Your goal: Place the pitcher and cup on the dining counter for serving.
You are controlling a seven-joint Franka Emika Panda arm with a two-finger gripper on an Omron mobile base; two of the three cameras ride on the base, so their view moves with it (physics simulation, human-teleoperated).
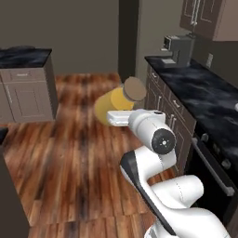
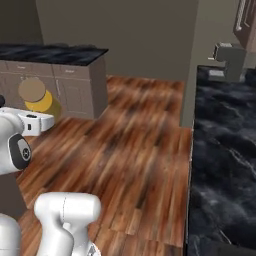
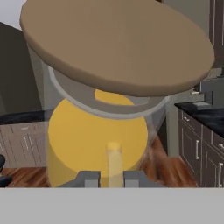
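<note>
The pitcher, clear glass with orange-yellow liquid and a round tan lid, hangs tilted in the air above the wooden floor. My gripper is shut on its thin side handle. In the hand view the handle runs between my two fingertips, with the lid wide across the top. In the right base view the pitcher shows at the left, above my white hand. The dining counter, black marble on grey-brown cabinets, stands far left across the floor; it also shows as. The cup is out of view.
A long black counter on dark cabinets runs along the right, with a grey coffee machine at its far end and an oven front below. Wall cabinets hang above it. Open wooden floor lies between the counters.
</note>
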